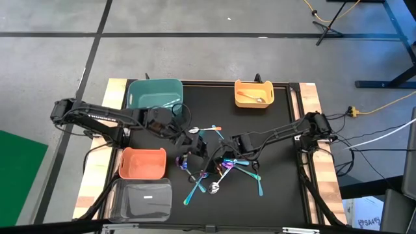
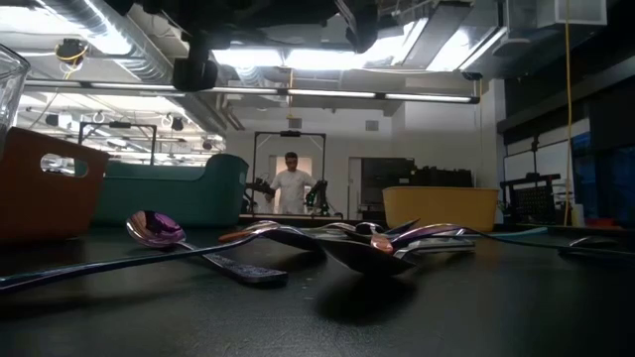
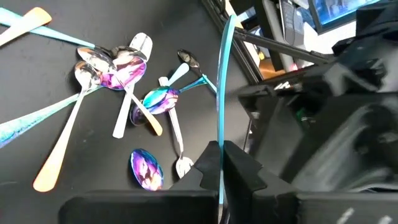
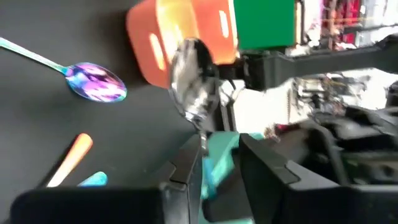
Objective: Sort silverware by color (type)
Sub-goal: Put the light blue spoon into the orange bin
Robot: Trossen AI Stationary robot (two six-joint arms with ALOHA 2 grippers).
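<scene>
Most of the silverware (image 1: 221,170) lies unsorted in a heap at centre-bottom of the high view, about a dozen spoons, exact count unclear. Four bins: clear bin (image 1: 142,199) and orange bin (image 1: 143,164) lower left, seemingly empty; teal bin (image 1: 155,95) upper left; yellow bin (image 1: 253,94) at top holds one or two copper spoons. Left claw (image 3: 221,163) is clamped on a teal handle; right claw (image 4: 219,163) stands part-open and empty. Early stage, by my judgement.

You see polished metal spoons (image 3: 124,68) with mirror-glossy bowls, some iridescent purple. The mat (image 1: 279,162) beneath is matt black. The bins (image 1: 142,164) look like smooth matt plastic; the table edge (image 1: 311,97) shows bare wood.
</scene>
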